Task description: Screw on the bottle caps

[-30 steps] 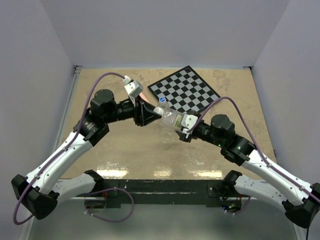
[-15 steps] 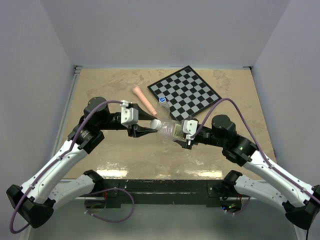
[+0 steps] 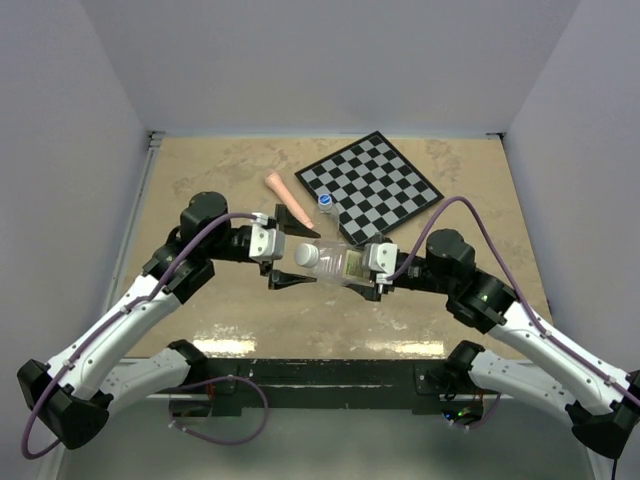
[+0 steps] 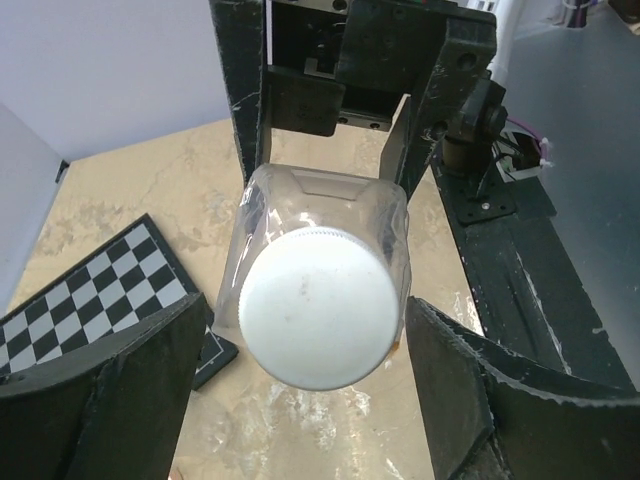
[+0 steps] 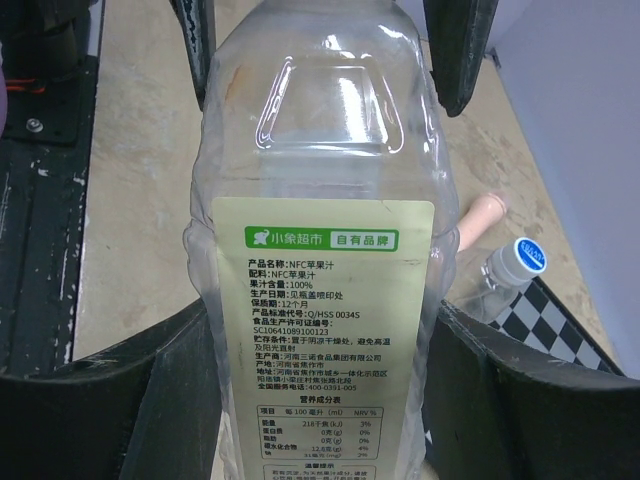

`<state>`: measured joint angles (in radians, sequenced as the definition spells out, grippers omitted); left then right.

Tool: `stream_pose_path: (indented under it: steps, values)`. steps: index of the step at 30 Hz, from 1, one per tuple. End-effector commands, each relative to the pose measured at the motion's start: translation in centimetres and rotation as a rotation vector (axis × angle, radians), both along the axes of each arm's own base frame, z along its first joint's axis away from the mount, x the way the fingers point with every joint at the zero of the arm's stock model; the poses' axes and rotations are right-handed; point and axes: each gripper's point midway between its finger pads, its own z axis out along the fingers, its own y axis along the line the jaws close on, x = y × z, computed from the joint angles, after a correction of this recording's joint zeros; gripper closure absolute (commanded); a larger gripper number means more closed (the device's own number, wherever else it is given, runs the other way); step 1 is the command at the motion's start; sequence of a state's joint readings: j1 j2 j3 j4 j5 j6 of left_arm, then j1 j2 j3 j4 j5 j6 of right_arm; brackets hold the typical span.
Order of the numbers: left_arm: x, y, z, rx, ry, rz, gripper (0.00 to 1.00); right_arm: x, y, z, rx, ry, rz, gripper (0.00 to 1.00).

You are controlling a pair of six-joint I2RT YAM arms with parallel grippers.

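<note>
My right gripper [image 3: 358,265] [image 5: 322,315] is shut on the large clear bottle [image 3: 345,263] [image 5: 325,300], its fingers pressed on both sides of the yellowish label, holding it level above the table. The white cap [image 3: 307,255] [image 4: 315,305] sits on the bottle's neck. My left gripper [image 3: 312,258] [image 4: 308,305] is open and straddles the cap, with a gap on each side. The tiny bottle [image 3: 325,205] [image 5: 505,275], with the blue cap [image 5: 527,256] on top, stands at the chessboard's edge.
A pink tapered stick [image 3: 284,195] [image 5: 480,215] lies on the table behind the left gripper. A chessboard [image 3: 368,183] [image 4: 90,290] lies at the back right. White walls close in the left, right and back sides.
The left gripper, shut on the white cap a moment ago, has opened; the cap stays on the neck. Both arms have brought the bottle nearer and more level.
</note>
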<state>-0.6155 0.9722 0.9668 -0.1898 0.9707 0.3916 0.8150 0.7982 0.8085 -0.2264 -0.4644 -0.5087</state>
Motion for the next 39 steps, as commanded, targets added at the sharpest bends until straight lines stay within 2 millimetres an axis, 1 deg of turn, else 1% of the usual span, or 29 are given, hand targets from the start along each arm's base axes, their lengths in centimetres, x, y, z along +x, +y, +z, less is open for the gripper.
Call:
stream_pose_path:
  steps: [1, 3, 4, 7, 9, 12, 13, 15, 16, 20, 22, 24, 26, 29, 32, 33, 35, 39]
  values:
    - [0.7, 0.3, 2.5, -0.086, -0.031, 0.083, 0.10, 0.2, 0.5, 4.2, 0.100, -0.082, 0.003, 1.00]
    - [1.0, 0.6, 3.2, -0.117, 0.012, 0.135, 0.08, 0.8, 0.2, 3.9, 0.090, -0.075, -0.039, 1.00]
    - [1.2, 0.6, 4.2, -0.156, 0.012, 0.161, 0.07, 1.3, 0.0, 3.8, 0.088, -0.075, -0.070, 1.00]
    - [1.5, 1.2, 5.4, -0.214, 0.113, 0.238, 0.07, 2.6, -0.7, 3.4, 0.082, -0.081, -0.152, 1.00]
    - [1.8, 1.6, 6.0, -0.268, 0.215, 0.299, 0.07, 3.3, -1.2, 3.3, 0.081, -0.086, -0.201, 1.00]
    - [1.9, 2.4, 7.5, -0.433, 0.392, 0.360, 0.07, 4.1, -1.5, 2.8, 0.066, -0.092, -0.246, 1.00]
    - [1.8, 2.5, 7.5, -0.484, 0.493, 0.369, 0.08, 4.3, -1.6, 2.6, 0.063, -0.093, -0.261, 1.00]
    - [1.9, 2.8, 7.7, -0.534, 0.601, 0.385, 0.09, 4.7, -1.6, 2.2, 0.050, -0.090, -0.272, 1.00]
    - [2.4, 2.9, 7.8, -0.549, 0.653, 0.420, 0.10, 4.8, -1.6, 2.2, 0.049, -0.092, -0.276, 1.00]
    - [4.6, 3.3, 7.3, -0.523, 0.739, 0.561, 0.11, 5.5, -1.7, 1.4, 0.023, -0.094, -0.303, 1.00]
    - [5.4, 3.4, 7.7, -0.518, 0.757, 0.607, 0.11, 5.9, -1.9, 1.1, 0.009, -0.096, -0.322, 1.00]
    - [6.2, 3.3, 7.1, -0.487, 0.800, 0.657, 0.11, 6.1, -2.1, 0.8, -0.005, -0.093, -0.339, 1.00]
    - [6.5, 3.1, 7.2, -0.483, 0.828, 0.663, 0.13, 6.2, -2.3, 0.8, -0.008, -0.098, -0.349, 1.00]
    - [6.8, 2.8, 6.3, -0.482, 0.887, 0.675, 0.15, 6.2, -2.3, 0.6, -0.008, -0.101, -0.354, 1.00]
    - [7.1, 2.4, 5.7, -0.470, 0.909, 0.683, 0.16, 6.3, -2.3, 0.5, -0.013, -0.101, -0.351, 1.00]
    - [7.1, 2.3, 4.7, -0.434, 0.934, 0.695, 0.16, 6.3, -2.3, 0.5, -0.015, -0.101, -0.353, 1.00]
    - [7.2, 2.0, 4.4, -0.423, 0.948, 0.693, 0.18, 6.4, -2.3, 0.4, -0.019, -0.101, -0.354, 1.00]
    - [7.2, 1.5, 4.6, -0.423, 0.954, 0.675, 0.20, 6.4, -2.3, 0.2, -0.022, -0.101, -0.353, 1.00]
